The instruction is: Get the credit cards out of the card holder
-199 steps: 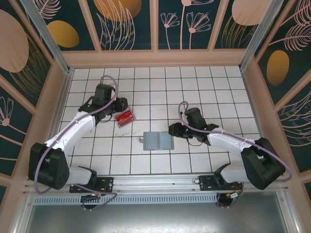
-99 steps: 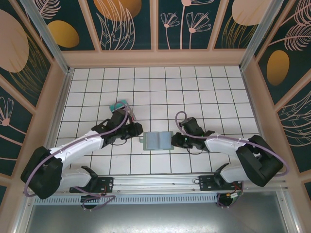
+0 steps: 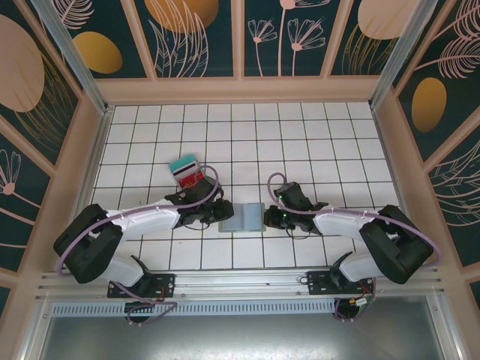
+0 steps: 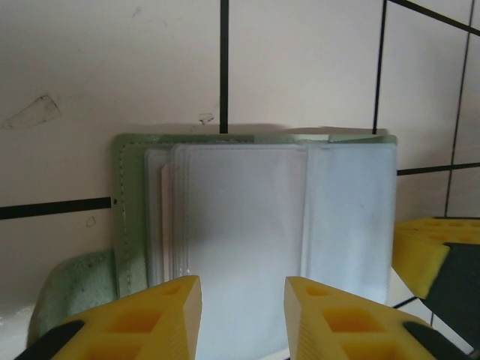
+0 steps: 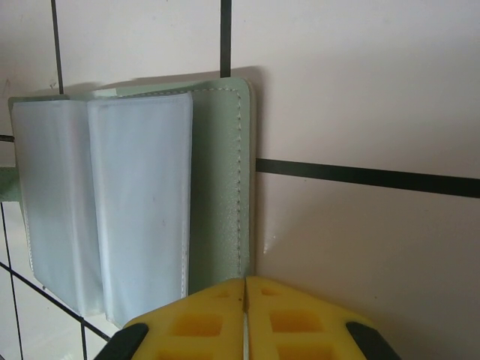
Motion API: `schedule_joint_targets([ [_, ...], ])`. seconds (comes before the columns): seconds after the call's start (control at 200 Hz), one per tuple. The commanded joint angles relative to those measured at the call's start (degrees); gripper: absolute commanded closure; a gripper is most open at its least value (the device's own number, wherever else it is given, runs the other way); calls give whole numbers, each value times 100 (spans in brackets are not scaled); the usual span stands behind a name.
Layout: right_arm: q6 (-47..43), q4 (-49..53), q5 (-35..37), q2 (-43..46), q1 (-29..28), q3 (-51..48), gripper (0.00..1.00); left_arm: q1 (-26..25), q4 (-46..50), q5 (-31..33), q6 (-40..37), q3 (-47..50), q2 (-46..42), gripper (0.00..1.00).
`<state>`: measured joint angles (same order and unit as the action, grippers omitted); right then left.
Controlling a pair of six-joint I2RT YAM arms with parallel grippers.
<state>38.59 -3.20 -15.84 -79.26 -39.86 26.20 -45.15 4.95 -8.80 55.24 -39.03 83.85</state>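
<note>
The card holder (image 3: 247,217) lies open on the tiles, grey-green outside (image 5: 221,180) and pale blue-grey inside (image 4: 345,217). Whitish layered pockets or a pale card (image 4: 232,217) fill its left half; I cannot tell which. My left gripper (image 3: 223,212) is open at the holder's left side, its yellow fingers (image 4: 150,319) straddling that pale panel (image 4: 242,304). My right gripper (image 3: 270,217) is shut, and its tips (image 5: 245,283) rest against the holder's stitched right edge. The teal card (image 3: 182,163) and the red card (image 3: 192,177) lie overlapping behind the left arm.
The white tiled floor (image 3: 300,142) is boxed in by wooden walls (image 3: 240,90). Both arms lie low across the near tiles, converging on the holder. A yellow finger of the right gripper (image 4: 420,251) shows at the right of the left wrist view.
The left arm swung from the back-left cards down to the holder's left edge, leaving the teal and red cards lying there. The right gripper closed in on the holder's right edge.
</note>
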Motion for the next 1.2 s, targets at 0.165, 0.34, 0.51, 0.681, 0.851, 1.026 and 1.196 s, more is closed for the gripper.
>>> schedule_joint_targets([
  [0.165, 139, -68, 149, -1, -66, -115, 90, -38, 217, 184, -2, -123, 251, 64],
  [0.34, 146, -98, 142, -44, -75, -123, 90, -78, -22, 28, -22, -61, 350, 64],
  [0.51, 157, -108, 125, -71, -92, -106, 90, -120, -24, -38, -48, -99, 567, 64],
  [0.681, 162, -117, 126, -85, -92, -97, 90, -178, -235, -239, -86, -162, 645, 61],
  [0.851, 167, -140, 116, -131, -100, -80, 90, -222, -438, -507, -180, -301, 697, 55],
  [1.026, 166, -146, 133, -149, -101, -80, 90, -291, -523, -678, -241, -465, 797, 53],
  [1.196, 173, -140, 151, -156, -99, -75, 89, -353, -374, -650, -359, -724, 782, 52],
])
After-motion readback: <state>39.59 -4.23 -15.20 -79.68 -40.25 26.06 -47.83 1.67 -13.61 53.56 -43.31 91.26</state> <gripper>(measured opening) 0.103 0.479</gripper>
